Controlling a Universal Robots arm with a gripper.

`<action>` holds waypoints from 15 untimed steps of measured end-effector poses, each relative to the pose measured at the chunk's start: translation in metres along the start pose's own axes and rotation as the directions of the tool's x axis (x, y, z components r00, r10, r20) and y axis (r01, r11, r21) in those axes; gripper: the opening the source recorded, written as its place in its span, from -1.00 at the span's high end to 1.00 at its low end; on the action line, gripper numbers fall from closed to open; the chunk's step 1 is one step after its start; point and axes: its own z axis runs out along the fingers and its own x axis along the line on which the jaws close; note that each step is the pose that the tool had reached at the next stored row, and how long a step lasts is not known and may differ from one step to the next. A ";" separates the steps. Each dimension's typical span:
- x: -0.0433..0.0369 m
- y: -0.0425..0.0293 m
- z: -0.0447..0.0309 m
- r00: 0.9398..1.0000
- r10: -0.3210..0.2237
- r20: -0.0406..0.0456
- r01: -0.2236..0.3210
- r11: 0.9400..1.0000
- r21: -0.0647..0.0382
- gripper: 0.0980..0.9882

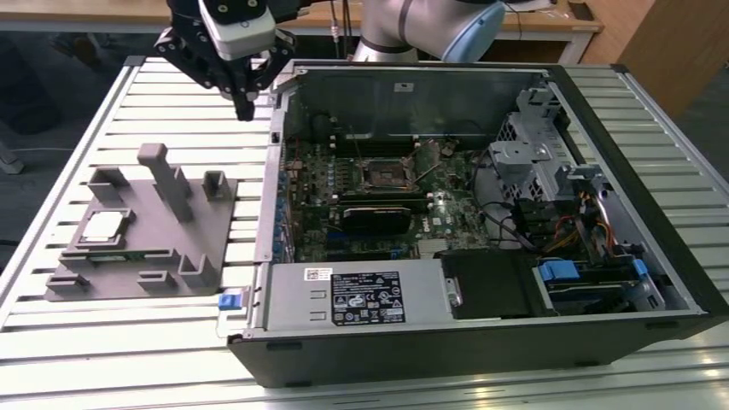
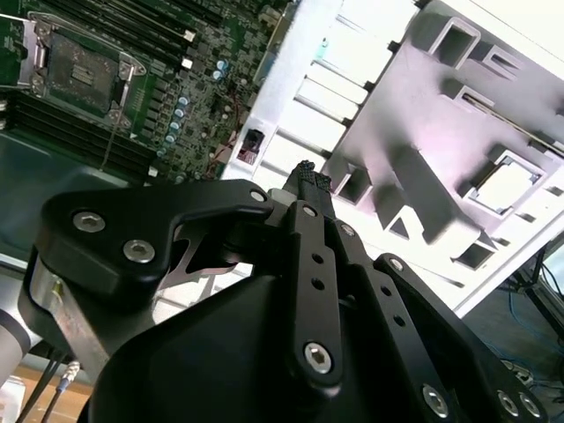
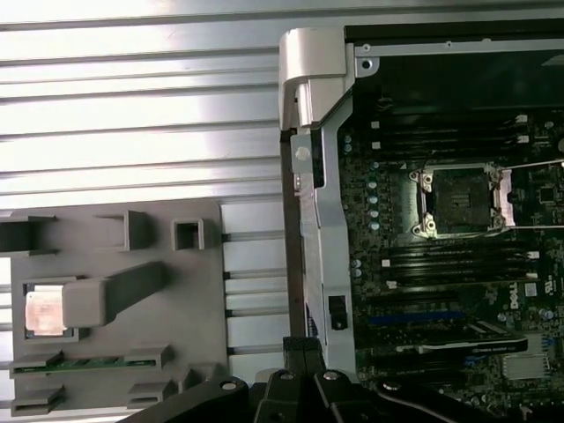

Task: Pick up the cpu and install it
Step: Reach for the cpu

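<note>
Gripper (image 1: 245, 109): it hangs above the slatted table (image 1: 148, 94), just outside the far corner of the open computer case (image 1: 638, 171), on the exterior view's left. The two fingers meet at their tips with nothing between them, so it is closed and empty. Both wrist views agree on this. In the first wrist view only the fingertip region clears the picture's edge. In the second wrist view the gripper body hides much of the table beneath it.

The cpu (image 1: 105, 226): it lies flat, pale top upward, in a square recess of the grey fixture (image 1: 137, 286). It is well apart from the gripper and untouched. In the first wrist view the cpu (image 3: 46, 311) sits just beside a leaning grey post, and its top glares so that no surface detail can be made out. In the second wrist view the recess walls screen part of its outline.

Socket (image 3: 463, 201): the dark square centre within the metal frame carries no chip. Whether the frame is latched cannot be told.

Arm (image 1: 422, 26): it is cut off by the exterior view's upper edge. The silver power supply hides the lower strip of the motherboard (image 1: 341, 205).
</note>
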 end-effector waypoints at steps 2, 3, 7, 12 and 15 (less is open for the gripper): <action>0.0029 -0.0002 0.0002 1.000 0.000 0.000 0.000 1.000 0.000 0.98; 0.0042 -0.0003 0.0002 1.000 0.000 0.000 0.000 1.000 0.000 0.98; 0.0094 -0.0007 0.0005 1.000 0.000 0.000 0.000 1.000 0.000 0.98; 0.0158 -0.0012 0.0009 1.000 0.000 0.000 0.000 1.000 0.000 0.98; 0.0193 -0.0015 0.0012 1.000 0.000 0.000 0.000 1.000 0.000 0.98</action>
